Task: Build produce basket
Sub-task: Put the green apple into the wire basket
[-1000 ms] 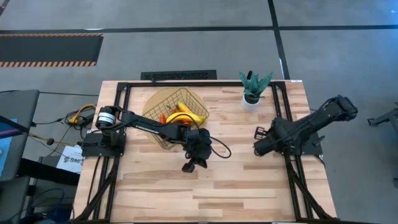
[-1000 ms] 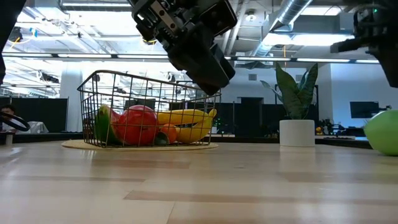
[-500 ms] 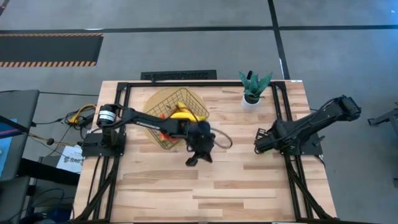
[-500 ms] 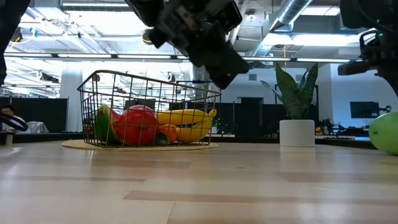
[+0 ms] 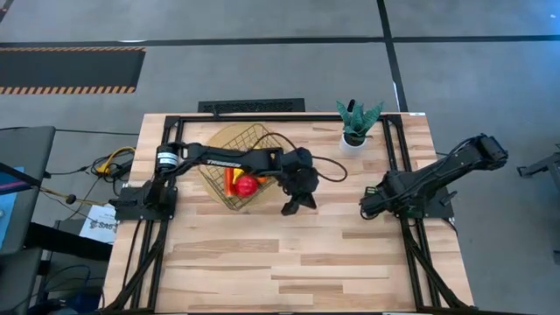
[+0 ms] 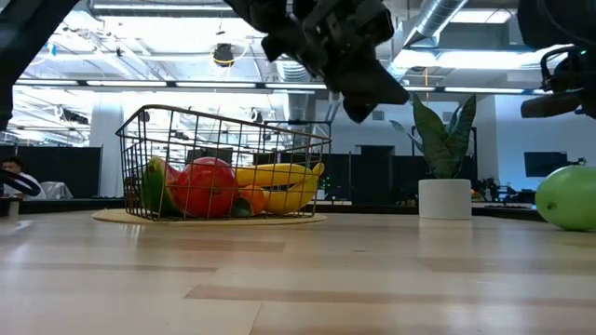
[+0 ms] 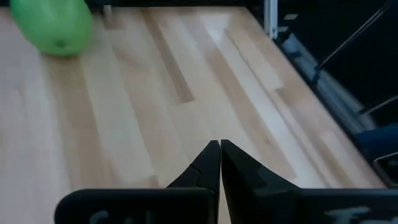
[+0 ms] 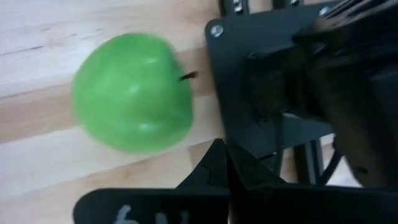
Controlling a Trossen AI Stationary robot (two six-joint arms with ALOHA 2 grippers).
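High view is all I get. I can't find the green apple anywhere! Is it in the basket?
Observer: No. The green apple sits on the table, just ahead of the right gripper. That arm hides it from you.
Operator: Is the gripper holding it?
Observer: No, the right gripper is shut and empty, and the apple lies loose in front of it.
Operator: Are the bananas in the basket? The left arm covers that part.
Observer: Yes, the bananas lie in the basket, next to the red apple.
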